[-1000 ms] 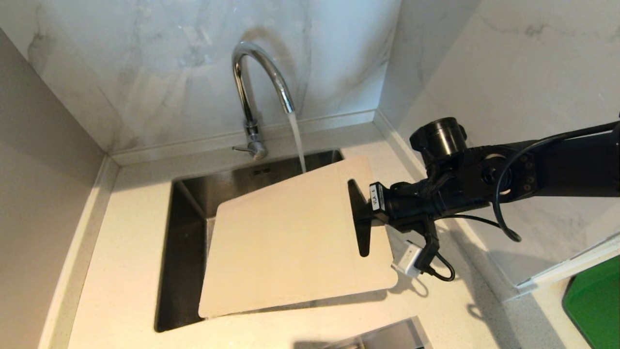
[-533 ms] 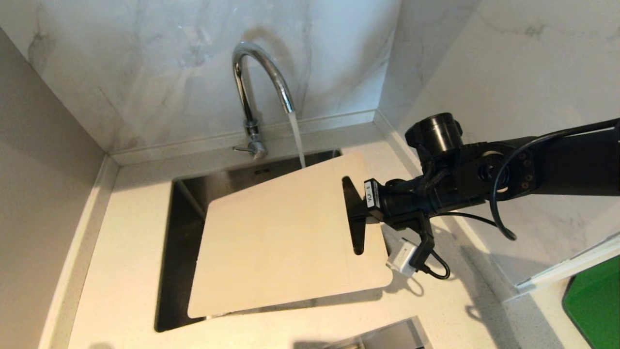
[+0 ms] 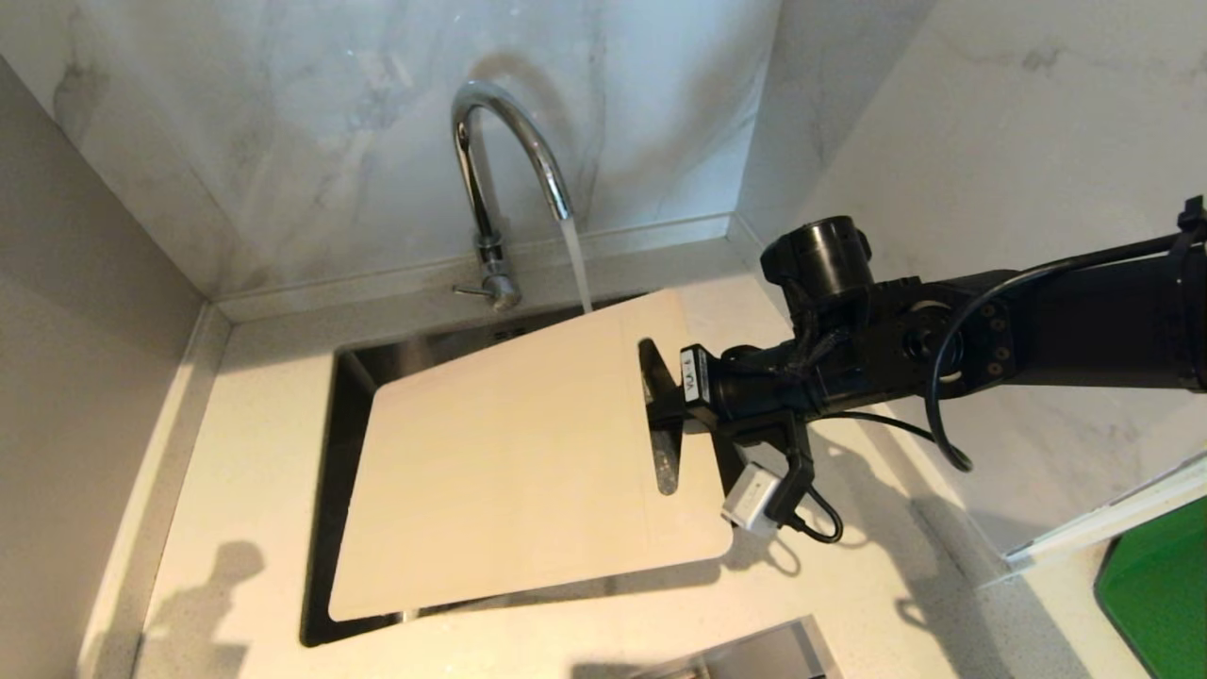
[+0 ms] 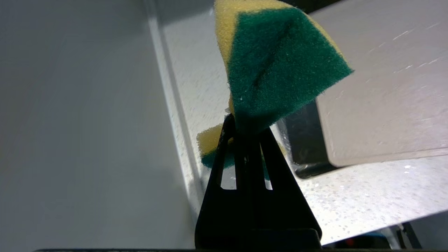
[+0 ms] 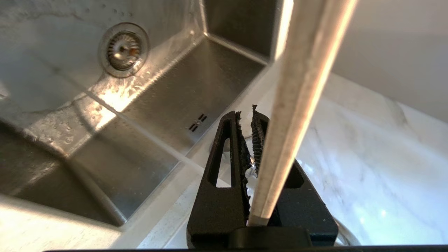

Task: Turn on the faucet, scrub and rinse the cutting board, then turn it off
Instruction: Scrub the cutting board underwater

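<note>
The chrome faucet point(image 3: 509, 160) runs, and its water stream point(image 3: 577, 273) falls behind the far edge of the cutting board point(image 3: 509, 471). This pale beige board hangs tilted over the sink point(image 3: 341, 415). My right gripper point(image 3: 655, 410) is shut on the board's right end, by the handle cutout. In the right wrist view the board's edge point(image 5: 301, 94) runs between the jaws of the right gripper point(image 5: 246, 117). My left gripper point(image 4: 245, 127) is out of the head view. It is shut on a green-and-yellow sponge point(image 4: 280, 63), held up well away from the board point(image 4: 385, 87).
The steel sink has a drain point(image 5: 122, 49) in its wet floor. Pale counter point(image 3: 245, 453) surrounds the sink, with marble walls behind and to the right. A bright green flat object point(image 3: 1155, 594) lies at the far right. A shadow point(image 3: 222, 566) falls on the counter at the lower left.
My right arm has carried the board to the left over the sink. A new shadow has come onto the counter at the lower left.
</note>
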### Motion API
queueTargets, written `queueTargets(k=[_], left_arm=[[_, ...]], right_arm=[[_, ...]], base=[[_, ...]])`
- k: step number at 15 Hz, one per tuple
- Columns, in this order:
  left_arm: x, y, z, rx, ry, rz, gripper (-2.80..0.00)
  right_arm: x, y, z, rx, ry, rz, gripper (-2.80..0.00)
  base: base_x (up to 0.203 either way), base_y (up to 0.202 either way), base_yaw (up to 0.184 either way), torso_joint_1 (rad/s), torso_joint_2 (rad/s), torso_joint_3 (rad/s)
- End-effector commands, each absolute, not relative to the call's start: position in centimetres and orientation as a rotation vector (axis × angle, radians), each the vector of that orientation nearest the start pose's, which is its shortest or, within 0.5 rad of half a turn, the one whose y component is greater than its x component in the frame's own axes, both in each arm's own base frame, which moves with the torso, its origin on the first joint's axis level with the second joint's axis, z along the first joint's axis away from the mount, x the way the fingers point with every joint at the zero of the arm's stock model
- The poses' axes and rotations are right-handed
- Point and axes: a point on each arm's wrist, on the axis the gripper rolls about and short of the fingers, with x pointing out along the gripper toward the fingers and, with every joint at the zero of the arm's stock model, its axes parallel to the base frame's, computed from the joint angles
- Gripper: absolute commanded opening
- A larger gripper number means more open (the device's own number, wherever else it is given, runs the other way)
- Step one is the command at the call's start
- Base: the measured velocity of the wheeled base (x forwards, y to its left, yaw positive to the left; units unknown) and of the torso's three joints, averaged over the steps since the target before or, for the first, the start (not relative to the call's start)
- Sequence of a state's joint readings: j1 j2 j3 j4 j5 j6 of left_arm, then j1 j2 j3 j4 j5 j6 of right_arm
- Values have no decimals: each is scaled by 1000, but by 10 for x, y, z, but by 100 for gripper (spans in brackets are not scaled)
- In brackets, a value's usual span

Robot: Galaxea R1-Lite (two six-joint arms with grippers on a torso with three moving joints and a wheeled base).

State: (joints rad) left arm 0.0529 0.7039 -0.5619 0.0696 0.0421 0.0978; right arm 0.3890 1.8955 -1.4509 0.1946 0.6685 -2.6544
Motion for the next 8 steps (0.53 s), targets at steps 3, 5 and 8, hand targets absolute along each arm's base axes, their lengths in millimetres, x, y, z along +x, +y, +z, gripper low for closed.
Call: queueTargets(k=[3,5,8], left_arm=[[110,20,228,46,379,142,-280],[121,22,229,34,418,120,-280],[132,21,229,-2,473,99,-280]], right_arm=[[333,165,210,-2133,-1106,1170,-280],[332,167,210,-2132,-1112,1173,-280],[332,170,209,-2128,-1118,1182,-280]], base=[[0,0,0,0,0,0],[0,0,0,0,0,0],[0,0,0,0,0,0]])
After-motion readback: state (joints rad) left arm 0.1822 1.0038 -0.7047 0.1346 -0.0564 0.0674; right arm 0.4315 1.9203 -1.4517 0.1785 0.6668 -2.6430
